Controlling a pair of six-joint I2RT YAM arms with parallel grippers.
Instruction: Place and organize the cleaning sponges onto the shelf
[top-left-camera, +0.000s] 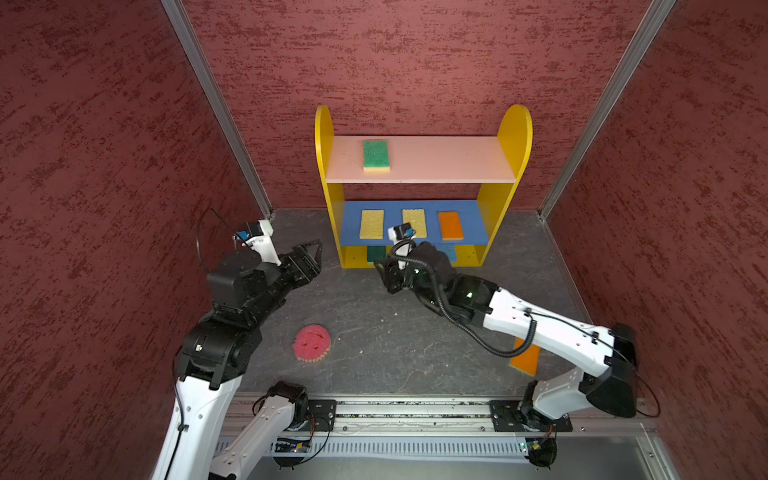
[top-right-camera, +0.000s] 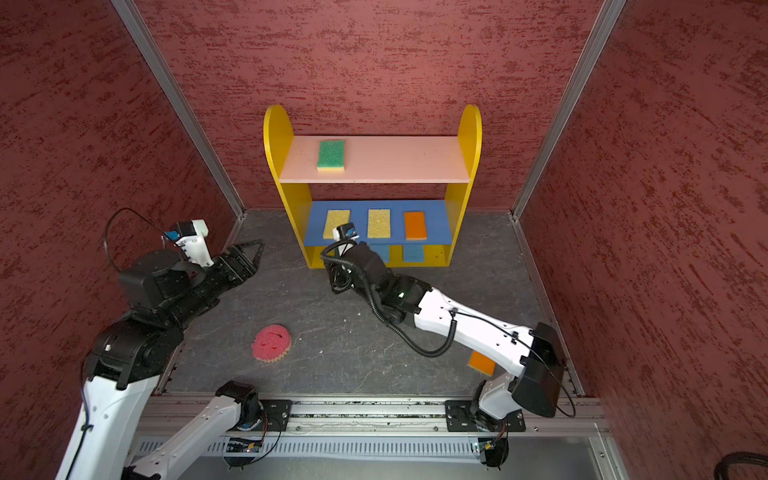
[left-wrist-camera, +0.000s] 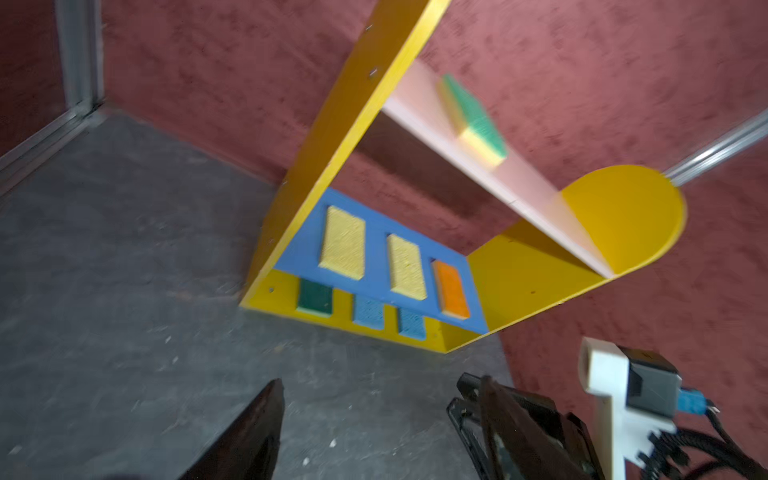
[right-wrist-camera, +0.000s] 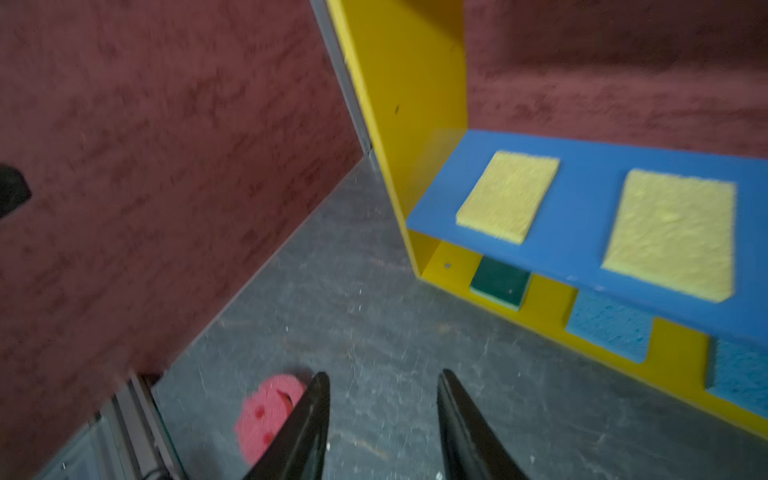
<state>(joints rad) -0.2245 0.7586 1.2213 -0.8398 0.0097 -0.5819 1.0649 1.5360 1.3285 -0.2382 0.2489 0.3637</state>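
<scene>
left claw (top-left-camera: 312, 258): mine, jaws wide, nothing in them; left of centre in both top views, over the dark floor (top-left-camera: 395, 332), just left of the shelf's lower corner
right claw (right-wrist-camera: 382, 374): mine, jaws parted, only floor shows in the gap; centre of both top views, in front of the shelf's bottom tier
shelf (top-left-camera: 515, 137): upper centre, upright against the back wall (top-left-camera: 415, 62)
pink top board (top-left-camera: 449, 160): one green sponge (top-left-camera: 376, 155), flat, toward its left end
blue middle board (top-left-camera: 473, 224): two pale yellow sponges (top-left-camera: 371, 224) (top-left-camera: 417, 218) at left and middle, orange sponge (top-left-camera: 451, 225) at right; side by side, not touching
yellow base (top-left-camera: 469, 255): dark green sponge (top-left-camera: 376, 252) at left, two blue sponges (top-right-camera: 383, 252) (top-right-camera: 413, 253) to its right, all half under the blue board
pink smiley sponge (top-left-camera: 311, 343): on the floor, lower left of centre, well apart from the shelf
second orange sponge (top-left-camera: 525, 359): on the floor, lower right, partly hidden under my right arm (top-left-camera: 552, 332)
wrist views: both smeared
</scene>
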